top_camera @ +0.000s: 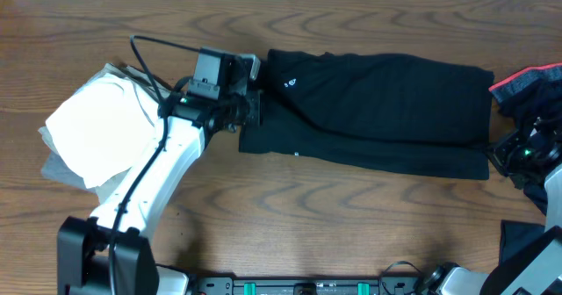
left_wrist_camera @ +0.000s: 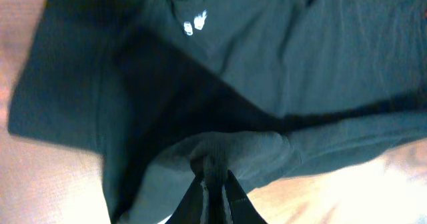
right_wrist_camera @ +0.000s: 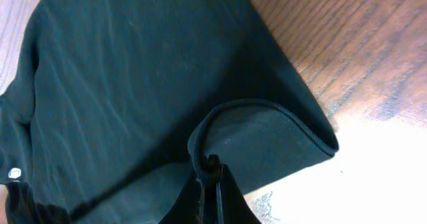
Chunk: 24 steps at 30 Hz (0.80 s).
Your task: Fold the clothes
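Note:
A black T-shirt (top_camera: 386, 102) lies across the middle of the table as a long band, its small white logo (top_camera: 290, 84) near the left end. My left gripper (top_camera: 255, 111) is at that left end, shut on a bunched fold of the black T-shirt (left_wrist_camera: 220, 147), with the logo (left_wrist_camera: 195, 25) beyond it. At the right end my right gripper (top_camera: 498, 153) is shut on the shirt's hem (right_wrist_camera: 267, 137), which curls up from the wood. The fingertips of both grippers are buried in fabric.
Folded white and grey clothes (top_camera: 88, 133) are stacked at the left, under my left arm. A black garment with a red edge (top_camera: 527, 82) lies at the right rim, and another dark one (top_camera: 525, 241) at the lower right. Bare wood runs along the front.

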Tool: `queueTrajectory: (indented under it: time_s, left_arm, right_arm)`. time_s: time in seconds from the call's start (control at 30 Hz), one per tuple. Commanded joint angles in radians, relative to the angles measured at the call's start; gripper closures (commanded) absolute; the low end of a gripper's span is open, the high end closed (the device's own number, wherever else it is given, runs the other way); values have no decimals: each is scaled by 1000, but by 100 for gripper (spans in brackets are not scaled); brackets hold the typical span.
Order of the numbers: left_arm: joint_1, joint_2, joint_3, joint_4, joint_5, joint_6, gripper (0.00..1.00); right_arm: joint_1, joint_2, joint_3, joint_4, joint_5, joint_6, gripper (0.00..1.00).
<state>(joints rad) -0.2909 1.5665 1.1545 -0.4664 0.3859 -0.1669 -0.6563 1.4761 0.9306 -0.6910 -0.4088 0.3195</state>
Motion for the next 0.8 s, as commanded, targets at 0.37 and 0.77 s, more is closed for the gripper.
queueTrajectory:
  time_s: [0.37,0.77]
  left_arm:
    - [0,149,65,145,-40,69,94]
    - [0,191,65,143,-113,69,94]
  right_arm:
    - [9,10,14,40,32,43,99]
    - [9,12,14,52,67,43,99]
